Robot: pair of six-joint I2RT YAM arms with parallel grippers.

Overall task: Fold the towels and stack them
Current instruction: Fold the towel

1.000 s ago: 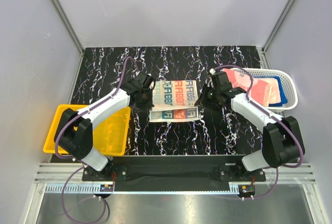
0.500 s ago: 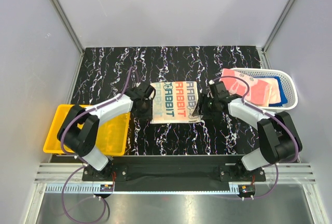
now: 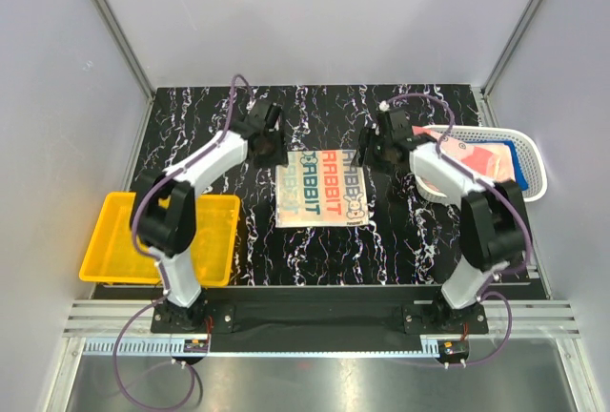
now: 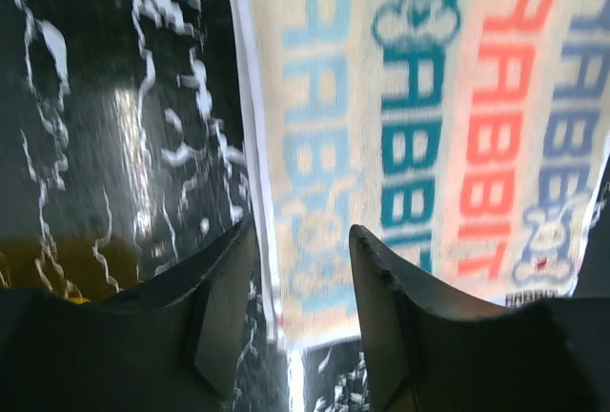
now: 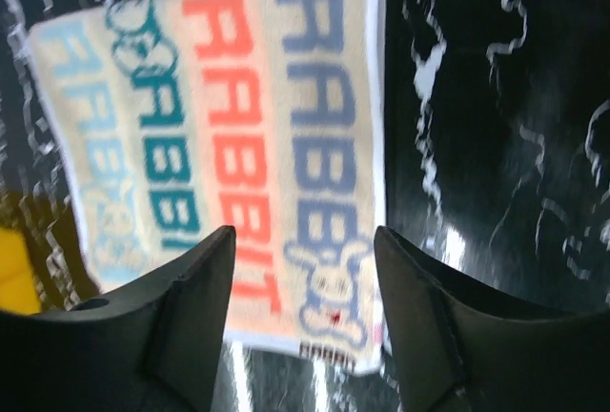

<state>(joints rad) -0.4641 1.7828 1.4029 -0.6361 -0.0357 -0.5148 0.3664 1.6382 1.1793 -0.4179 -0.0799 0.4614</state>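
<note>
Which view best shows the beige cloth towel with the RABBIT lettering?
Top external: the whole beige lettered towel lies flat, with all four edges visible. Left wrist crops it at the top and right; right wrist shows most of it, tilted and slightly blurred.

open tabletop [image 3: 315,116] around towel [image 3: 322,188], basket [image 3: 539,166] right, bin [image 3: 114,250] left

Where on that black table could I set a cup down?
Bare table shows between the lettered towel and the near edge, and again beyond it along the far edge. The sides are crowded: yellow bin left, mesh basket right.
</note>
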